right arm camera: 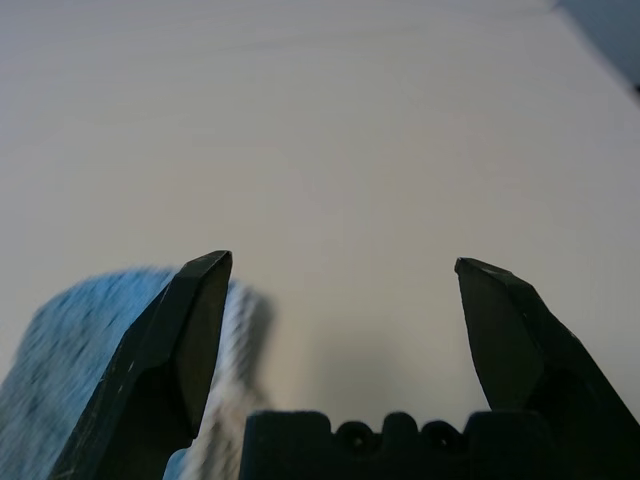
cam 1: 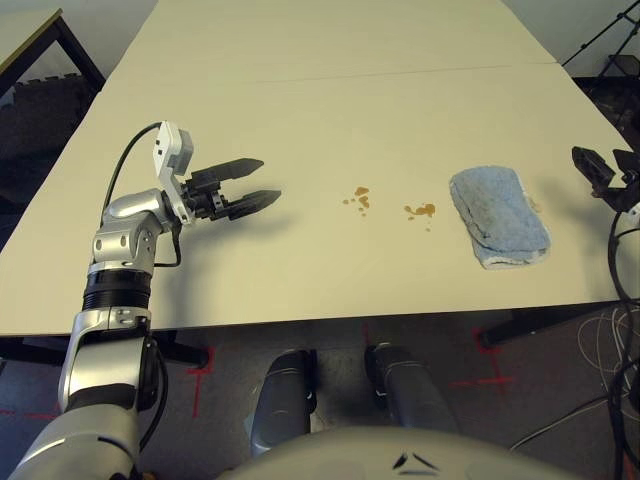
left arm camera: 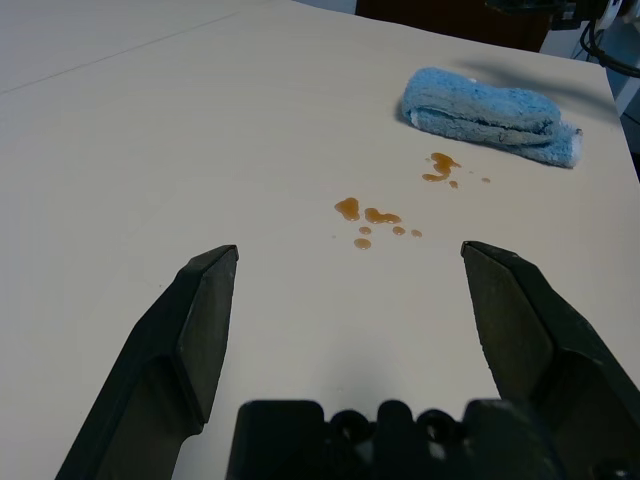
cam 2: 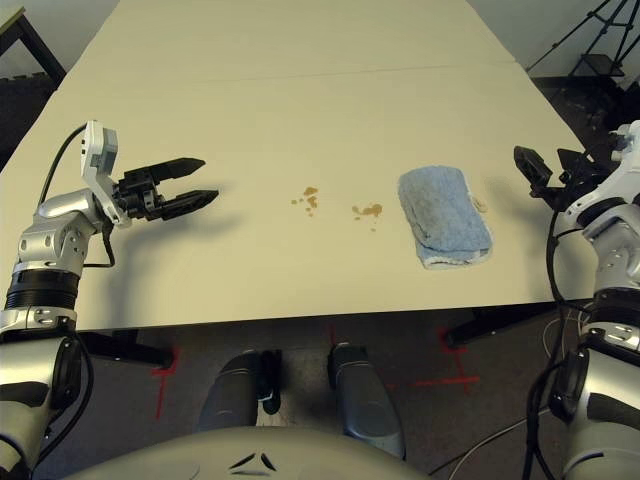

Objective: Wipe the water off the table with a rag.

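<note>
Right eye view: the folded rag (cam 2: pixel 445 215) lay on the right part of the bench (cam 2: pixel 250 120), near the edge; the water (cam 2: pixel 370 210) formed two droplet clusters to its left. The right gripper (cam 2: pixel 548 178), spread and empty, stood just right of the rag; the left gripper (cam 2: pixel 210 178), also spread and empty, was left of the water. Step judged in hand: reaching for the rag. Next, the right gripper would need to move left, descend and close on cloth.

A dark-legged table (cam 1: pixel 25 27) pokes in at the far left corner, with a dark mat (cam 1: pixel 50 115) on the floor beneath it. Off to the far right a black tripod (cam 2: pixel 603 45) stands. Red tape marks (cam 2: pixel 455 380) cross the grey floor (cam 2: pixel 300 345), and loose pale cables (cam 1: pixel 597 345) curl over it at the right.
</note>
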